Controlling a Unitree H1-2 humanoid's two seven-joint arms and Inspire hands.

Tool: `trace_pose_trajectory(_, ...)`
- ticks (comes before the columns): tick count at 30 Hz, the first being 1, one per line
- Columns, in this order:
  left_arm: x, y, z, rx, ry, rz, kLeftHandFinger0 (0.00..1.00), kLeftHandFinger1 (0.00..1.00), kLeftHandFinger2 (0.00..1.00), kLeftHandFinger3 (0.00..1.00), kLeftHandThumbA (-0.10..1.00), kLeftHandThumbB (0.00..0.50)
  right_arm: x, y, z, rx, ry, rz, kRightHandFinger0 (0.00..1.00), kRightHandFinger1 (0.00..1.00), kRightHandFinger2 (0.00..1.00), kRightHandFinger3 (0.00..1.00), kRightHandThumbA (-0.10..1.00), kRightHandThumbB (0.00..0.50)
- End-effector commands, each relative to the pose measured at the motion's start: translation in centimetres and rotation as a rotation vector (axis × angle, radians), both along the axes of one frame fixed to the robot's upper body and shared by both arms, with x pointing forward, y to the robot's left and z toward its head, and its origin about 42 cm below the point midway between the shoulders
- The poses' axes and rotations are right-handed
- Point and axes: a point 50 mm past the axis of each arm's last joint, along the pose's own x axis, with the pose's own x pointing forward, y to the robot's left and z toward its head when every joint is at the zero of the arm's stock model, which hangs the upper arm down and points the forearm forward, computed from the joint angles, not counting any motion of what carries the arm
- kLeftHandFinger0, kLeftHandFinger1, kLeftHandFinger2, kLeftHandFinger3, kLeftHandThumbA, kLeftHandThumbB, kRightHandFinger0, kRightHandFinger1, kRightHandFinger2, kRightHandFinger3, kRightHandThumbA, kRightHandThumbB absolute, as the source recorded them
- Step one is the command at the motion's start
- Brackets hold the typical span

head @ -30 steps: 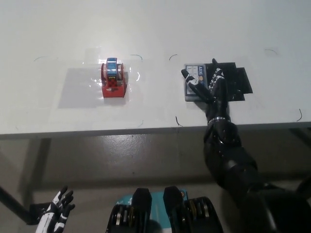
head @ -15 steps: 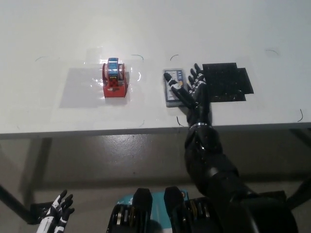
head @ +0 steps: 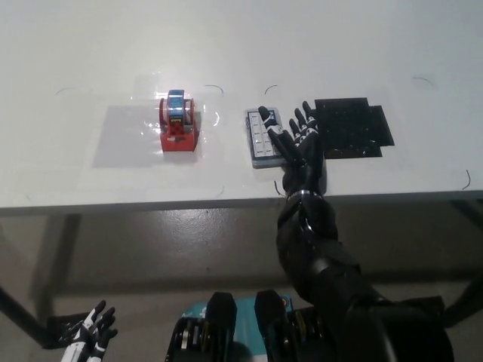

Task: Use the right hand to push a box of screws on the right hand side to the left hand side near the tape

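The box of screws (head: 260,139), a grey compartment case with a clear lid, lies flat on the white table (head: 113,173) a little right of centre. My black right hand (head: 296,145) is open, its fingers spread, resting against the box's right side and partly over its lid. The tape (head: 177,123), a red dispenser with a blue and white roll, stands to the left of the box with a gap between them. My white left hand (head: 92,335) hangs low at the bottom left, below the table, fingers apart and holding nothing.
A black mat (head: 353,127) lies on the table just right of my right hand. Thin pen marks outline zones on the tabletop. The table's front edge (head: 151,205) runs across the middle of the view, with floor beneath.
My right hand has slid the box of screws leftward off the black mat toward the tape. The mat now lies bare. My left hand has dropped slightly lower.
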Motion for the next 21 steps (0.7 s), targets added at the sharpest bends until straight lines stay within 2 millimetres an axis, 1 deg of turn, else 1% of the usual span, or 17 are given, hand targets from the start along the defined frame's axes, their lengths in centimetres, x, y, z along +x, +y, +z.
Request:
trace_pose_trajectory(1, -0.1, 0.2, 0.8, 0.018, -0.053, -0.031, 1.00, 1.00, 1.00, 1.00, 0.82, 0.272, -1.2, 4.4, 0.3, 0.037, 0.050, 0.088, 1.00, 1.00, 1.00, 1.00, 1.00, 0.197)
trace_pose_trajectory(4, 0.0, 0.2, 0.9, 0.021, -0.059, -0.026, 1.00, 1.00, 1.00, 1.00, 0.82, 0.281, -1.2, 4.7, 0.4, 0.041, 0.053, 0.095, 1.00, 1.00, 1.00, 1.00, 1.00, 0.206)
trace_pose_trajectory(7, 0.1, 0.3, 1.1, 0.026, -0.064, -0.031, 1.00, 1.00, 1.00, 1.00, 0.83, 0.274, -1.3, 5.2, 0.6, 0.061, 0.054, 0.102, 1.00, 1.00, 1.00, 1.00, 1.00, 0.222)
trace_pose_trajectory(10, 0.3, 0.4, 1.2, 0.032, -0.065, -0.033, 1.00, 1.00, 1.00, 1.00, 0.83, 0.280, -1.4, 5.7, 0.8, 0.053, 0.049, 0.120, 1.00, 1.00, 1.00, 1.00, 1.00, 0.212)
trace_pose_trajectory(12, 0.6, 0.5, 1.3, 0.034, -0.065, -0.039, 1.00, 1.00, 1.00, 1.00, 0.84, 0.288, -1.5, 6.2, 1.0, 0.043, 0.034, 0.141, 1.00, 1.00, 1.00, 1.00, 1.00, 0.217)
trace_pose_trajectory(13, 0.7, 0.5, 1.3, 0.032, -0.067, -0.042, 1.00, 1.00, 1.00, 1.00, 0.84, 0.286, -1.5, 6.3, 1.1, 0.031, 0.025, 0.148, 1.00, 1.00, 1.00, 1.00, 1.00, 0.232)
trace_pose_trajectory(14, 0.8, 0.5, 1.3, 0.032, -0.069, -0.043, 1.00, 1.00, 1.00, 1.00, 0.83, 0.283, -1.7, 6.6, 1.2, 0.023, 0.018, 0.157, 1.00, 1.00, 1.00, 1.00, 1.00, 0.257)
trace_pose_trajectory(18, 0.9, 0.4, 1.2, 0.035, -0.068, -0.047, 1.00, 1.00, 1.00, 1.00, 0.83, 0.273, -1.9, 7.3, 1.3, 0.066, 0.032, 0.159, 1.00, 1.00, 1.00, 1.00, 1.00, 0.246)
trace_pose_trajectory(20, 1.0, 0.1, 1.2, 0.032, -0.069, -0.051, 1.00, 1.00, 1.00, 1.00, 0.83, 0.278, -2.1, 7.9, 1.3, 0.115, 0.055, 0.153, 1.00, 1.00, 1.00, 1.00, 1.00, 0.245)
trace_pose_trajectory(21, 0.9, 0.1, 1.2, 0.040, -0.069, -0.052, 1.00, 1.00, 1.00, 1.00, 0.85, 0.280, -2.3, 8.2, 1.4, 0.146, 0.063, 0.153, 1.00, 1.00, 1.00, 1.00, 1.00, 0.234)
